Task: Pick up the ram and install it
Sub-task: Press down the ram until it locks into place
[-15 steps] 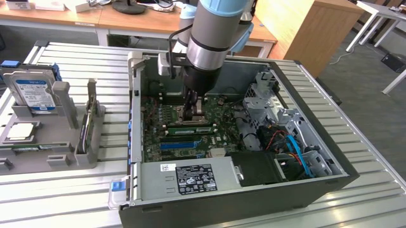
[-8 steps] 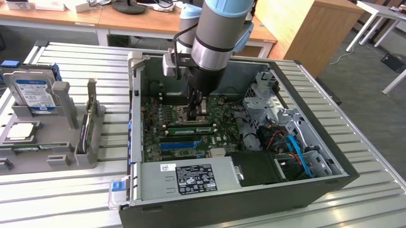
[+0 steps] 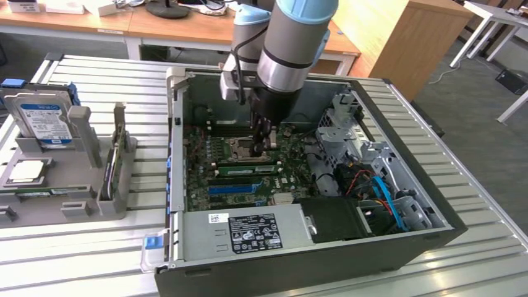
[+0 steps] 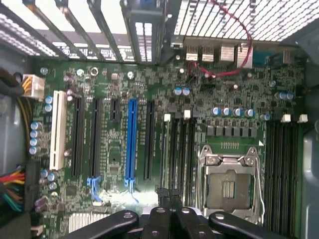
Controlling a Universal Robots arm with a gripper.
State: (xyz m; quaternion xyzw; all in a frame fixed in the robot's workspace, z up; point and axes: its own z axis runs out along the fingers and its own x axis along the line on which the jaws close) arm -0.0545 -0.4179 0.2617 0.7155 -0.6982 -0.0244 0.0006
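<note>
Slatted metal table (image 3: 462, 204) carries an open computer case (image 3: 412, 238), with the arm reaching down into it. Its pincer (image 3: 262, 143) is clenched and sits low over the motherboard (image 4: 149, 129), beside the CPU socket (image 4: 229, 184). A ram (image 3: 244, 167) stick lies seated at the socket's six o'clock. Good seating likely needs the stick square over its slot, pressed evenly until the latches click.

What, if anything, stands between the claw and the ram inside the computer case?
Nothing visible does. The shut claw is right by the green ram, which lies along the slots beside the processor socket. No cable or other part crosses between them. Whether they touch, I cannot tell.
</note>
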